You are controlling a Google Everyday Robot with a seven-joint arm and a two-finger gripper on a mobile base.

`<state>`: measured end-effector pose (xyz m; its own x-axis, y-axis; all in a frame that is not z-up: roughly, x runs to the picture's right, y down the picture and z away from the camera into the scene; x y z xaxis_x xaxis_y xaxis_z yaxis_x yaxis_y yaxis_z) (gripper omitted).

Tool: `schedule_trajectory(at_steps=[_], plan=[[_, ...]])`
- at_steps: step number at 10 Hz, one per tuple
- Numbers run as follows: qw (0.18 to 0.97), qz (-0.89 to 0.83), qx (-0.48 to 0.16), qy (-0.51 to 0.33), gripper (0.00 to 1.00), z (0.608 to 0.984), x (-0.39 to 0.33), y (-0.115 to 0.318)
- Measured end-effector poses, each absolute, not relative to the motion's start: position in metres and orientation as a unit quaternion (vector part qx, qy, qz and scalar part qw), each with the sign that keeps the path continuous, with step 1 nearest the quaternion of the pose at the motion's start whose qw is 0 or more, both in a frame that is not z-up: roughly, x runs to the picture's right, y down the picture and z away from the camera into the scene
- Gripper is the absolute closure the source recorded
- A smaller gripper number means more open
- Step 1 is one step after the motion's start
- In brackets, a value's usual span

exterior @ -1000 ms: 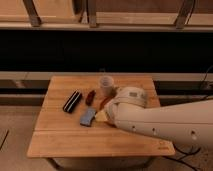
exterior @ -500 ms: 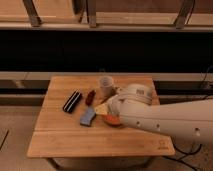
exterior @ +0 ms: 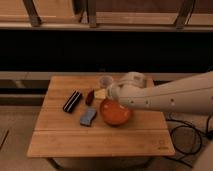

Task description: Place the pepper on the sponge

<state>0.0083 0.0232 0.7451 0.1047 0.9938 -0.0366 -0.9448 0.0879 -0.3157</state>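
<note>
The pepper (exterior: 90, 96) is a small dark red piece lying on the wooden table (exterior: 100, 142), between a black bar and my arm's end. The blue-grey sponge (exterior: 88, 117) lies a little in front of it, nearer the camera, with nothing on it. My gripper (exterior: 102, 93) reaches in from the right on a bulky white arm (exterior: 165, 97) and sits just right of the pepper. Whether it touches the pepper cannot be made out.
A round orange dish (exterior: 116, 113) sits right of the sponge, partly under the arm. A black bar (exterior: 72, 101) lies left of the pepper. A small pale cup (exterior: 105, 81) stands at the table's far edge. Cables hang at the right.
The arm has pulled back toward the far side, uncovering the orange dish. Its end now sits beside the pepper. Pepper, sponge and bar have not moved.
</note>
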Motion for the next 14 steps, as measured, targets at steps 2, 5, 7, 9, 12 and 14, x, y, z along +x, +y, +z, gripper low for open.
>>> schedule_trajectory(at_steps=[2,5,7,9,12,14], plan=[[0.731,0.656,-0.157,-0.104,0.20,0.768,-0.027,0.026],[0.755,0.615,-0.188,-0.124,0.20,0.793,-0.088,0.033],[0.761,0.608,-0.188,-0.125,0.20,0.797,-0.094,0.033],[0.762,0.608,-0.188,-0.124,0.20,0.798,-0.093,0.033],[0.751,0.623,-0.178,-0.123,0.20,0.792,-0.081,0.023],[0.737,0.644,-0.169,-0.120,0.20,0.799,-0.071,0.013]])
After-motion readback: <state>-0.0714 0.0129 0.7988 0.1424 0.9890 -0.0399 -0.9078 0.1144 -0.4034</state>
